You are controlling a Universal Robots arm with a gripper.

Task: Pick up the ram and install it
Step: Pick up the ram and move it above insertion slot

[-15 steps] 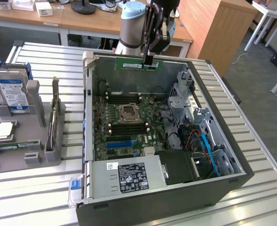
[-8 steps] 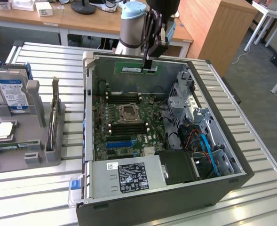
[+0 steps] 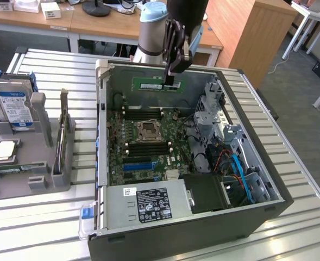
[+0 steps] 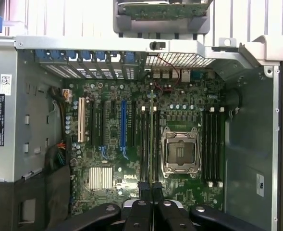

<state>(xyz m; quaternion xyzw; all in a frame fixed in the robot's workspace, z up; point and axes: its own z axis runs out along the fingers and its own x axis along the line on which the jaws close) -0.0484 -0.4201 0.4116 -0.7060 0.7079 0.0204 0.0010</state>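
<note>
- The claw (image 3: 171,81) is gripping tight on the ram (image 3: 151,85), its two black fingers (image 4: 144,192) pressing the board's flat faces nearer one end than the middle
- The ram is hanging level and on edge, its green face with a pale label showing against the far wall of the computer case (image 3: 101,125)
- It is sitting above the motherboard (image 3: 173,157), not touching it
- Seen edge-on from the wrist, the ram is running as a thin line along the black memory slots (image 4: 143,144) just beside the processor socket (image 4: 180,151)
- The socket is lying open near the middle of the board, with more black slots on its other side
- The case is lying on its side with the cover off, on the slatted metal counter (image 3: 301,179)
- A silver power supply (image 3: 149,204) with a black label is filling the near end of the case
- At the exterior view's left, well apart from the case, a grey holder (image 3: 40,157) is carrying a hard drive (image 3: 13,106) with a blue label, standing tilted, and a square silver processor chip (image 3: 5,151) lying flat nearer the camera
</note>
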